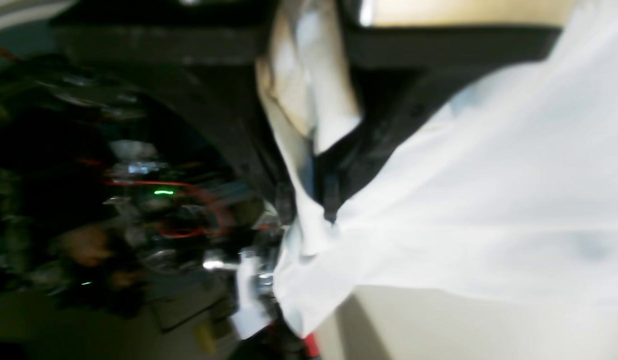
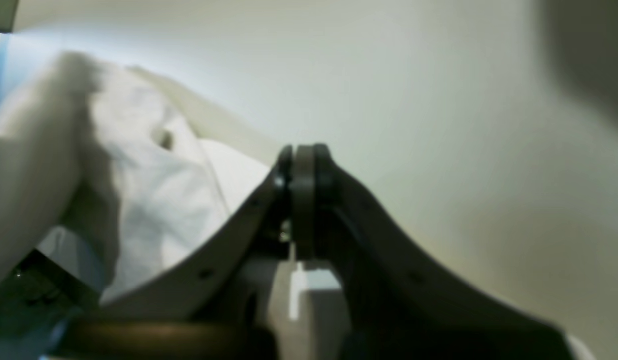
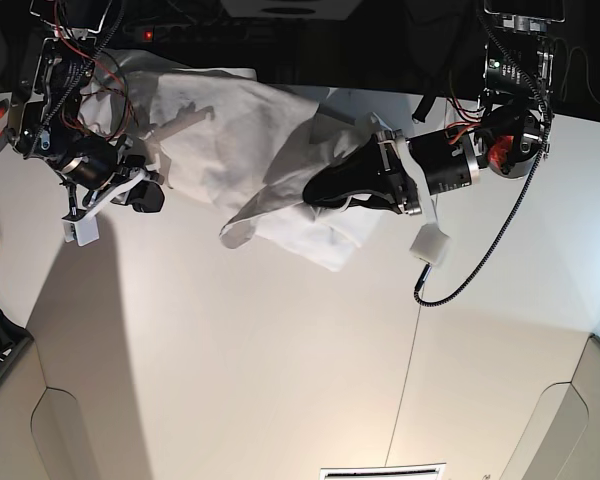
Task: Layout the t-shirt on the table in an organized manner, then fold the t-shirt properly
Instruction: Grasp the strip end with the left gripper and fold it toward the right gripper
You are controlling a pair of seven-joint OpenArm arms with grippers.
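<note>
1. The left gripper [image 3: 325, 188] is nearly closed, and white cloth runs between its dark jaws in the left wrist view; I judge it has a fold of the t-shirt [image 3: 235, 140] pinched, though this view is blurred.
2. The right gripper [image 2: 303, 165] has its jaws pressed together with nothing between them. In the base view it hovers at the shirt's 9 o'clock edge, just beside the cloth.
3. The t-shirt lies bunched at 12 o'clock on the table [image 3: 280, 360], partly over the far edge. Its long axis runs roughly from 10 o'clock to 4 o'clock.
4. From the left gripper the loose bulk of the cloth lies toward 10 o'clock. The right gripper is nearer to that free end, so spreading probably depends on it taking hold there.
5. No brand, label or writing can be read in any view.
</note>
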